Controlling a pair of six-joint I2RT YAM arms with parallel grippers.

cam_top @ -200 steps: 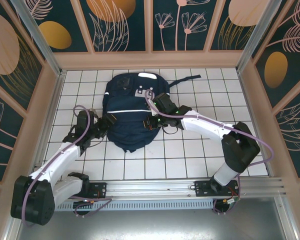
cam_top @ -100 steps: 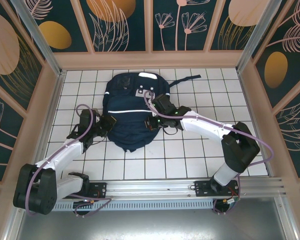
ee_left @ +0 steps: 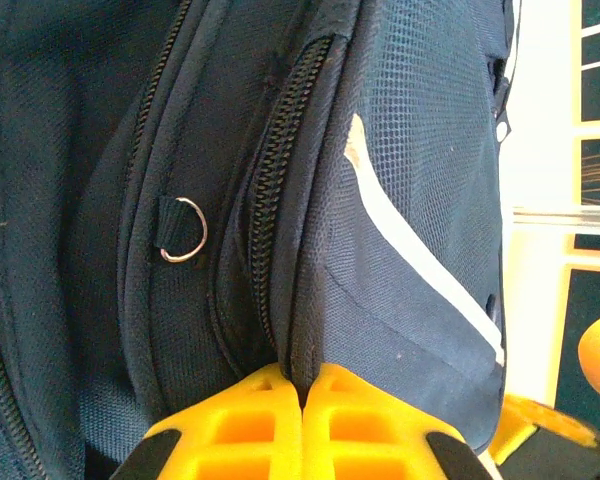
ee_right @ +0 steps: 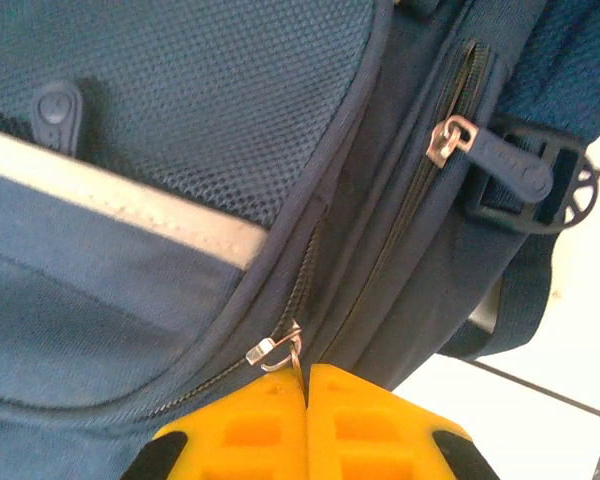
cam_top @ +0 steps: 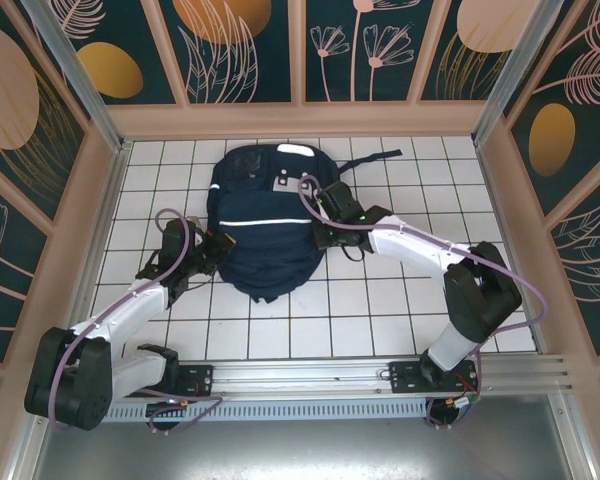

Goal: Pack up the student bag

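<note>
1. One student bag (cam_top: 265,260) lay on the one white-tiled counter (cam_top: 380,310), toward 12 o'clock.
2. Two arms were there: the left arm (cam_top: 130,300) at the bag's 8 o'clock and the right arm (cam_top: 420,250) at its 3 o'clock.
3. There were two end effectors, the left end effector (cam_top: 218,248) and the right end effector (cam_top: 320,236), each with two yellow fingers (ee_left: 230,430).
4. The bag bore one white stripe (cam_top: 265,222) and two pale patches (cam_top: 295,151) (cam_top: 278,185) at its 12 o'clock end.
5. The left wrist view showed one metal D-ring (ee_left: 185,230).
6. The right wrist view showed two metal zipper sliders (ee_right: 275,350) (ee_right: 450,138) and two rubber pulls (ee_right: 58,112) (ee_right: 525,178).
</note>
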